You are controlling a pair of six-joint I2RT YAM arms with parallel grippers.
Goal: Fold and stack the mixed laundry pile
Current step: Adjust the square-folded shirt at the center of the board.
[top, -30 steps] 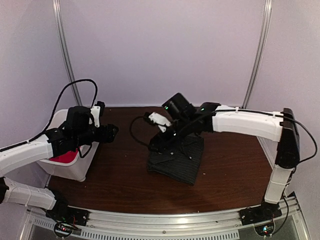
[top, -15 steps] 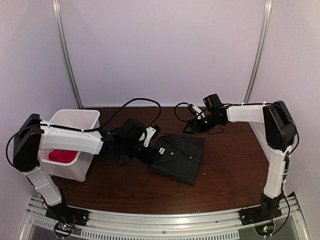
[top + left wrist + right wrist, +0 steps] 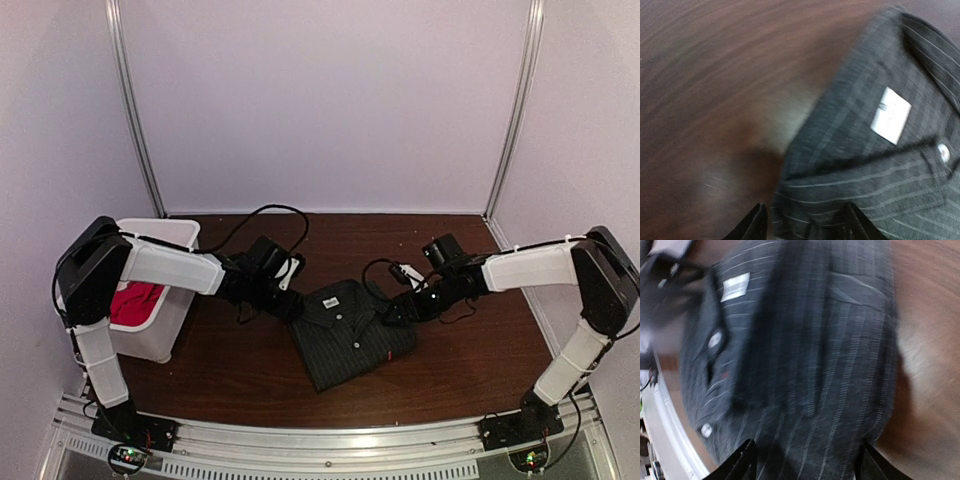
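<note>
The dark charcoal pinstriped shirt [image 3: 345,335] lies folded, collar up, at the table's middle. My left gripper [image 3: 294,308] is low at the shirt's left edge. In the left wrist view [image 3: 807,231] its jaws stand apart with the shirt's edge [image 3: 865,150] between them. My right gripper [image 3: 391,312] is low at the shirt's right edge. In the right wrist view [image 3: 807,467] its jaws stand wide apart over the striped fabric [image 3: 805,365]. Neither gripper pinches the cloth. The red T-shirt [image 3: 132,299] lies inside the white bin at the left.
The white plastic bin [image 3: 160,232] stands at the table's left edge, beside the left arm. Black cables loop above the table behind both wrists. The brown table [image 3: 460,360] reaches the purple walls at the back and sides.
The left gripper came from the bin to the shirt's left edge. The right gripper swung away to the back right, then came down to the shirt's right edge. The shirt turned and shifted nearer.
</note>
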